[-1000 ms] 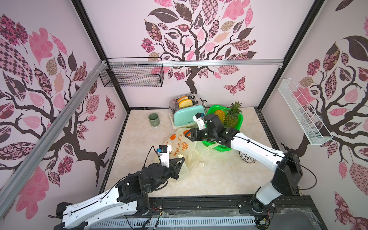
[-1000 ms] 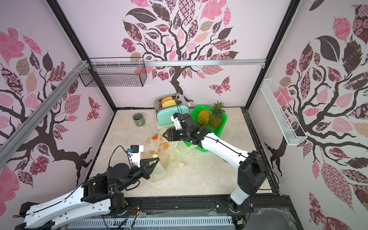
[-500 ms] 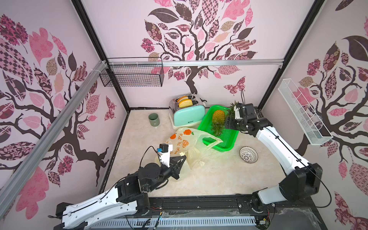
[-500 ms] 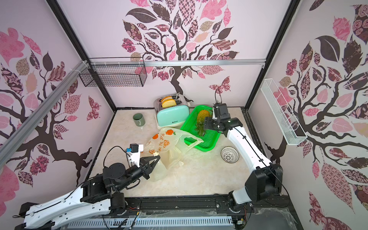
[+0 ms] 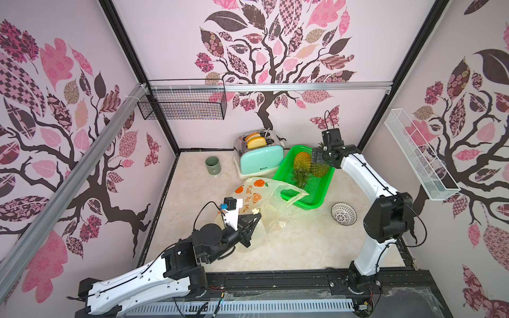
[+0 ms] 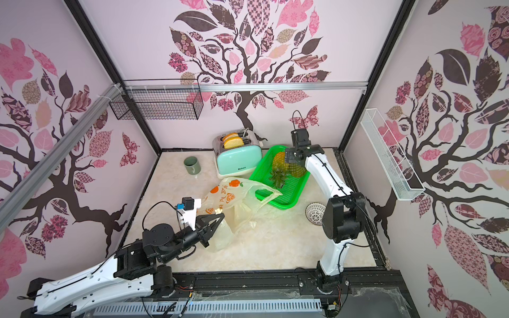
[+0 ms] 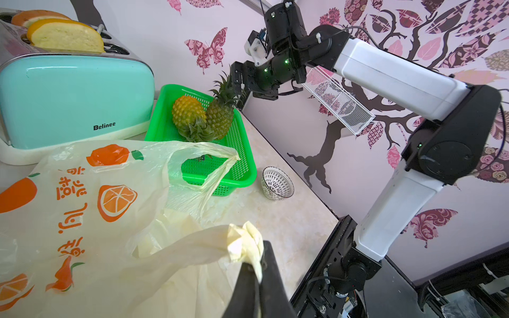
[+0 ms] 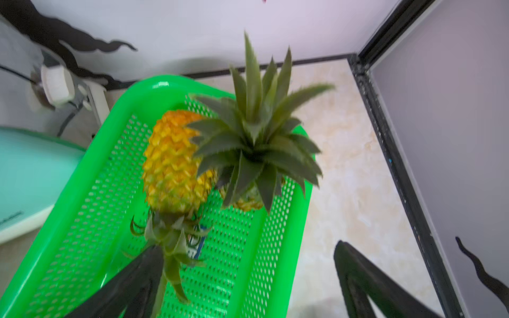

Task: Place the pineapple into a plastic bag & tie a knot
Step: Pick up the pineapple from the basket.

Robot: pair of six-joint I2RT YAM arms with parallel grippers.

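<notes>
Right gripper (image 5: pixel 316 161): swung from plastic bag (image 5: pixel 249 196) to green basket (image 5: pixel 309 206), jaws spread wider; both top views show it hovering there.
Left gripper (image 7: pixel 254 271): left wrist view shows it pinched shut on the bag's limp, slippery handle (image 7: pixel 242 239), which is unclear from above.
Upright pineapple (image 8: pixel 256 143): in the basket; right wrist view shows empty jaws above it; probably heavy, rigid, prickly; grip body, not leaves.

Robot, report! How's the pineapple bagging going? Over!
Left gripper shut on plastic bag handle. Right gripper open over upright pineapple in green basket. Second pineapple lies beside it.

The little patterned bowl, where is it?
In a top view the bowl sits on the table between the green basket and the right arm's elbow.
</notes>
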